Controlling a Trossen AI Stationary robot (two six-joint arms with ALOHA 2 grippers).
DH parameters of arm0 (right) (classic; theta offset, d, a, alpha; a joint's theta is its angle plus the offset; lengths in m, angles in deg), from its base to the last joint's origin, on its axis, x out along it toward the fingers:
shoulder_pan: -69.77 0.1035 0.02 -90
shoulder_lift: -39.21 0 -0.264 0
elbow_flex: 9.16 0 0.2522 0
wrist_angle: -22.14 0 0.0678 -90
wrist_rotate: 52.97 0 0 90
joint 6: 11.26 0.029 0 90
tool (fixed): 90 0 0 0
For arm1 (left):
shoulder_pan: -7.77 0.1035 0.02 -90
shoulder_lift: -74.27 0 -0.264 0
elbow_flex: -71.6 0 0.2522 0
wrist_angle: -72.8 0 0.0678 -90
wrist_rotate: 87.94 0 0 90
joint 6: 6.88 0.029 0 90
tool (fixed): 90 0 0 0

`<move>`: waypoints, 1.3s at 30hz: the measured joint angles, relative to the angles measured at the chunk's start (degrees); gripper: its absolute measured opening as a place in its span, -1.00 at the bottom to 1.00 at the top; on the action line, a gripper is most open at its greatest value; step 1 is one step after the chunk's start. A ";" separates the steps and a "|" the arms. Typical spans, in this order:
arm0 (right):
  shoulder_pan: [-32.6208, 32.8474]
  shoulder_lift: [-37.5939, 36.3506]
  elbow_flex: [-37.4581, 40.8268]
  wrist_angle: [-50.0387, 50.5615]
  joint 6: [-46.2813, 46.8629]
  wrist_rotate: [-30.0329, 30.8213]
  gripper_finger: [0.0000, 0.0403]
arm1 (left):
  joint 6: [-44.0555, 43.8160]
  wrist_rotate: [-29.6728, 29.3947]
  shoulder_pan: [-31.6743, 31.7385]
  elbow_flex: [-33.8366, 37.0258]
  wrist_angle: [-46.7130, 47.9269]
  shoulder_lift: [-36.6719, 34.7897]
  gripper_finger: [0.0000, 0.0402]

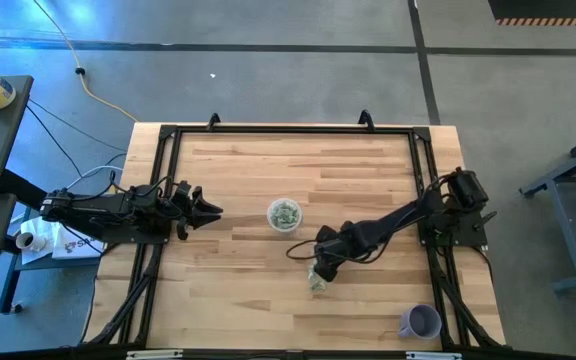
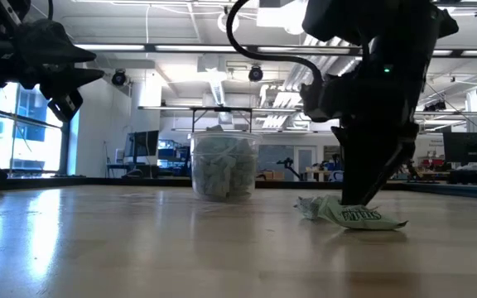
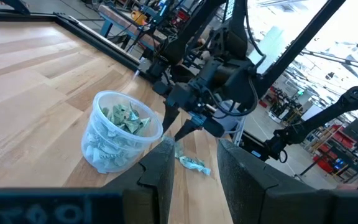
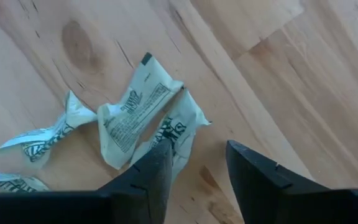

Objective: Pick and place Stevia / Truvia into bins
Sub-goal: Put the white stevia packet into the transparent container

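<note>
Several green-and-white Stevia packets (image 4: 138, 115) lie crumpled on the wooden table near its front middle, also seen in the low view (image 2: 350, 215). My right gripper (image 4: 197, 152) points steeply down over them, open; one fingertip (image 4: 163, 152) stands at the edge of a packet (image 4: 180, 124), and bare wood shows between the fingers. The bin, a clear cup (image 1: 285, 214) filled with packets, stands upright on its base at the table's middle. My left gripper (image 1: 206, 208) waits open above the table's left side, pointing level toward the cup (image 3: 120, 137). My right gripper comes from above, slanting down onto the packet pile (image 2: 363, 209). One fingertip overlaps the edge of a packet (image 4: 176, 134) that lies flat on the table. Whether it touches the paper, I cannot tell. Nothing lies between the two fingers.
A lavender-purple cup (image 1: 420, 321) stands near the table's front right corner. A black frame (image 1: 288, 128) runs along the table's far and side edges. Bare wood lies between the clear cup and the packet pile.
</note>
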 joint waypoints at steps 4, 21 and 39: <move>-0.42 0.00 1.12 -1.12 1.26 0.06 -0.35 | -0.01 -0.01 -0.01 0.00 0.00 0.00 -0.22; -13.00 -2.12 -4.83 3.30 -7.39 9.81 -0.98 | 0.00 0.00 -0.02 0.00 0.01 0.00 -0.22; -20.10 1.30 -23.94 1.77 -37.38 -8.43 -0.99 | -0.01 -0.01 -0.01 0.00 0.01 0.00 -0.22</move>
